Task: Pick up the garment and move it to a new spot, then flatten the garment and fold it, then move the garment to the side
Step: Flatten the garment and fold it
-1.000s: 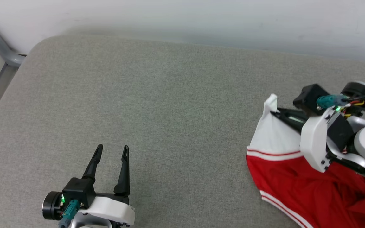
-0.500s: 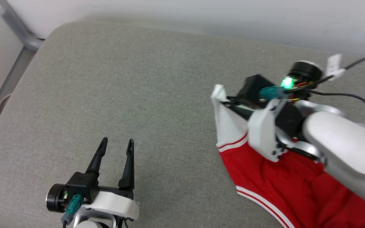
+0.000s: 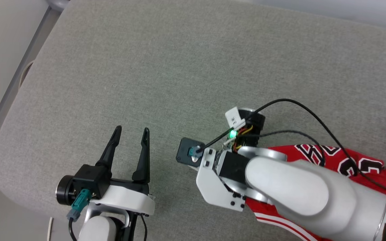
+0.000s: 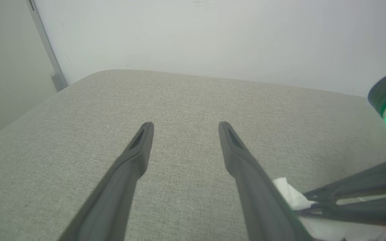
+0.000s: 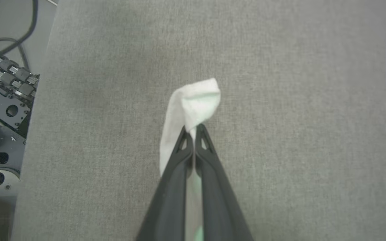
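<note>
Right gripper (image 5: 194, 129) has its two dark fingers pressed tight together, and pinched between the tips is a white corner of the garment (image 5: 193, 100), folding over just past the fingertips above the grey cushion (image 5: 297, 100). From the head camera, the rest of the shirt trails out behind that wrist: red cloth bunched on the right side of the cushion, running under the pale forearm, with a red-and-white striped band showing just below the arm near the bottom edge. So the sleeve is in the grip, and the body lies rumpled to the right of it. Black characters outlined in white sit on the red just beyond the forearm, creased and crossed by a black cable; I can't read them for certain. A small white tag (image 3: 235, 117) on the wrist wiring carries marks too small to make out. Over on the near left, the left gripper (image 3: 131, 130) hangs over bare cushion with its fingers spread apart and nothing between them. Its own camera catches the pinched white cloth just beside its right finger, low at the right.
</note>
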You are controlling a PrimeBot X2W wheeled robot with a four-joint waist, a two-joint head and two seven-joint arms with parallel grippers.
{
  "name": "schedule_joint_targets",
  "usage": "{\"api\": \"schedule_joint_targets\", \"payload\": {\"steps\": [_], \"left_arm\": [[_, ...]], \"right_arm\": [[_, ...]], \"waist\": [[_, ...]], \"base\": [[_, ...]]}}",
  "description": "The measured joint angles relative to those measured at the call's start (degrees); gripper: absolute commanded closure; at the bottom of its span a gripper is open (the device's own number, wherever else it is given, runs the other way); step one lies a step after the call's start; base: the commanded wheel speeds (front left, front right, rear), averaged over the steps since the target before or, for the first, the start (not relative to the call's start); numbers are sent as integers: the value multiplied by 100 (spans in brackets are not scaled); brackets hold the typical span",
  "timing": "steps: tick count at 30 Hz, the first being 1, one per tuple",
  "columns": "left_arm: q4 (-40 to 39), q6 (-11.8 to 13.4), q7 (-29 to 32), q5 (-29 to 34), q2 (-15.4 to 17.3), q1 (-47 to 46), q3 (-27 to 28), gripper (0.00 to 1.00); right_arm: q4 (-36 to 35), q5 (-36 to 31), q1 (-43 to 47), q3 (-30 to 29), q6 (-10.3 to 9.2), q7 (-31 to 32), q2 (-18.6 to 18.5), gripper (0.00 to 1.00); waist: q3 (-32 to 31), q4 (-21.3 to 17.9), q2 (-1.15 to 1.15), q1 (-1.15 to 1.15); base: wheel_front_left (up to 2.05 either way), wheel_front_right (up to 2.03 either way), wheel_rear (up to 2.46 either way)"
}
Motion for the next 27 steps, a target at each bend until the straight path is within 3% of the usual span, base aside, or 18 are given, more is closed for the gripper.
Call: {"api": "schedule_joint_targets", "payload": {"steps": [6, 13, 14, 15, 19, 23, 24, 27], "left_arm": [[37, 53, 0, -77, -1, -95, -114, 0], [56, 80, 0, -86, -1, -143, -82, 0], [67, 80, 0, -78, -2, -147, -59, 0], [76, 78, 0, -48, -2, -147, -26, 0], [91, 41, 0, 71, -1, -94, 107, 0], [89, -27, -1, 260, -2, 92, 315, 0], [89, -27, -1, 260, -2, 92, 315, 0], [73, -63, 0, 360, -3, 222, 424, 0]], "right_arm": [[114, -300, 447, -36, -4, 744, 82, 100], [445, -185, 361, -57, 2, 748, 146, 100], [459, -189, 354, -45, 2, 651, 159, 60], [481, -182, 341, -30, 3, 491, 163, 0], [465, 147, 187, -2, 1, -246, 144, 0], [253, 549, -11, -8, 0, -1405, -116, 0], [253, 549, -11, -8, 0, -1405, -116, 0], [232, 794, -26, -74, 0, -2170, -392, 0]], "waist": [[215, 165, 0, 0], [273, 106, 0, 0], [265, 79, 0, 0], [251, 48, 0, 0], [109, -100, 0, 0], [-194, -319, 0, 0], [-194, -319, 0, 0], [-403, -474, 0, 0]], "base": [[0, 0, 0], [0, 0, 0], [0, 0, 0], [0, 0, 0], [0, 0, 0], [0, 0, 0], [0, 0, 0], [0, 0, 0]]}}
